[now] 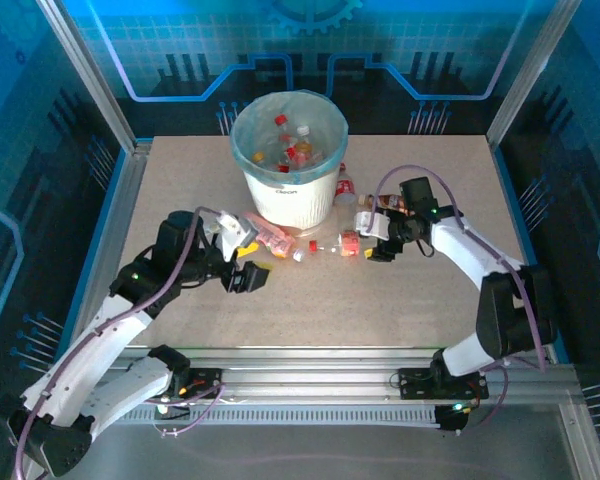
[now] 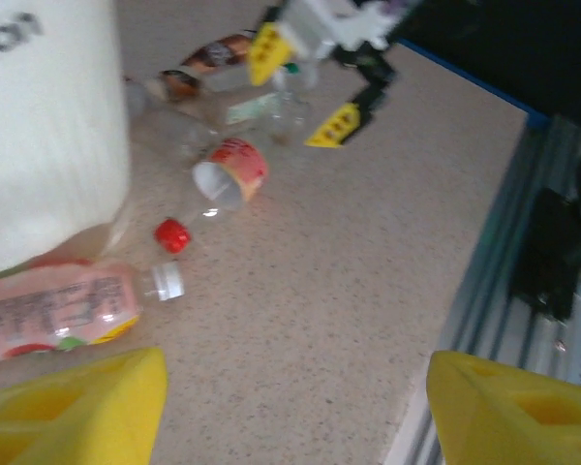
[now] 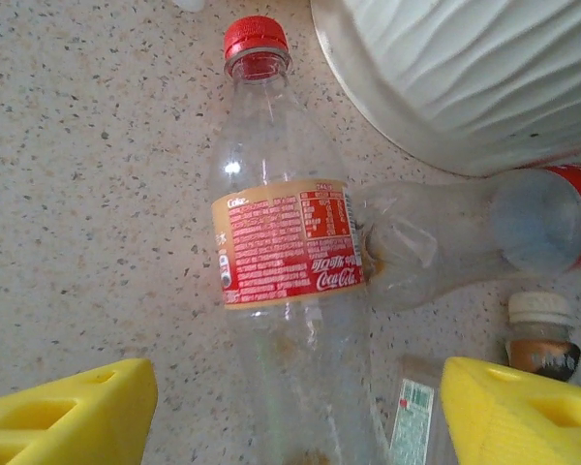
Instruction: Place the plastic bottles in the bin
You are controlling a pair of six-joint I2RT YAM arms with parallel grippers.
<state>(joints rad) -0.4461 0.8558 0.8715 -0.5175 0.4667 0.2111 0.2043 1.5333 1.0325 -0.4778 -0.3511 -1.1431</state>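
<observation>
Near edge: an aluminium rail point(image 1: 310, 362) runs across the front of the table with both arm bases bolted along it. Side rails close in the left and right edges.
Open room: bare speckled tabletop point(image 1: 380, 310) lies between the rail and the grippers, widest at centre and front right.
Left gripper point(image 2: 290, 417): the yellow fingers are spread wide, with only bare board between them.
Pink bottle point(image 2: 48, 310): it lies on its side with a white cap on, just ahead of one left finger and apart from it, close by the foot of the bin.
Right gripper point(image 3: 295, 417): the yellow fingers are apart, one on each side of a bottle body, with a gap showing on both sides.
Coca-Cola bottle point(image 3: 286, 242): clear, with a tan and red label and red cap, it lies flat. Its lower body runs between the right fingers and its cap points away from them.
Second clear bottle point(image 3: 445, 242): it lies crosswise, one end touching the Coca-Cola bottle at the label.
Brown bottle point(image 3: 540, 334): it has a pale cap and sits just beyond one right finger.
Bin point(image 1: 310, 195): a white, teal-lined bucket, upright at the far centre of the table just behind the loose bottles.
Bottles in the bin point(image 1: 290, 150): several, with red caps and labels.
Surround: blue panels point(image 1: 180, 50) stand behind the table and at both sides.
</observation>
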